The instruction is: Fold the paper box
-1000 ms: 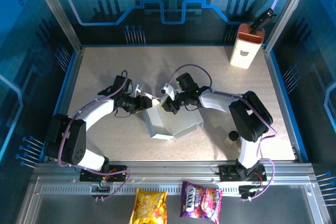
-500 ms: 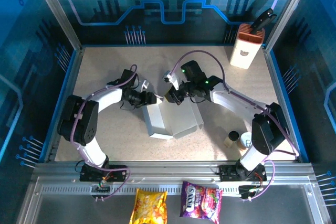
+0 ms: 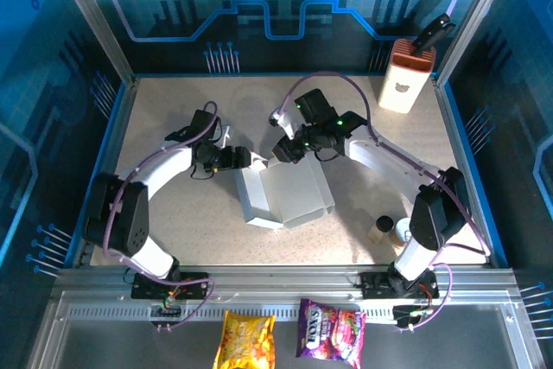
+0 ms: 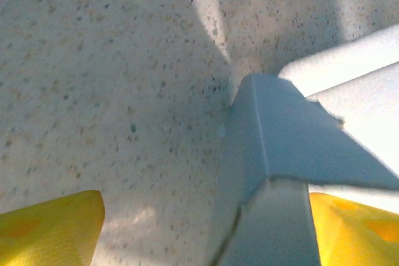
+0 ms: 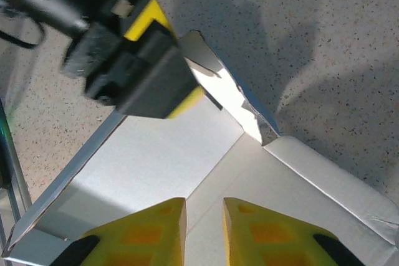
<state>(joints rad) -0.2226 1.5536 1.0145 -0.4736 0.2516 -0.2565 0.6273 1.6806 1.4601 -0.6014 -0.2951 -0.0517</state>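
Grey-white cardboard, the box [image 3: 285, 196] lies half-folded at mid-desk [image 3: 173, 101]. Its left corner flap [image 4: 274, 129] is seen between the left gripper's [image 3: 244, 160] parted fingers [image 4: 50, 235]. The right gripper [image 3: 283, 151] is held over the open inside [image 5: 187, 154], its fingers [image 5: 143, 235] nearly closed and gripping nothing.

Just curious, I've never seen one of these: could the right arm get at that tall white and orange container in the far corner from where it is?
Probably yes. The container stands alone on bare table, nothing between it and the right claw, which is busy at the paper box.
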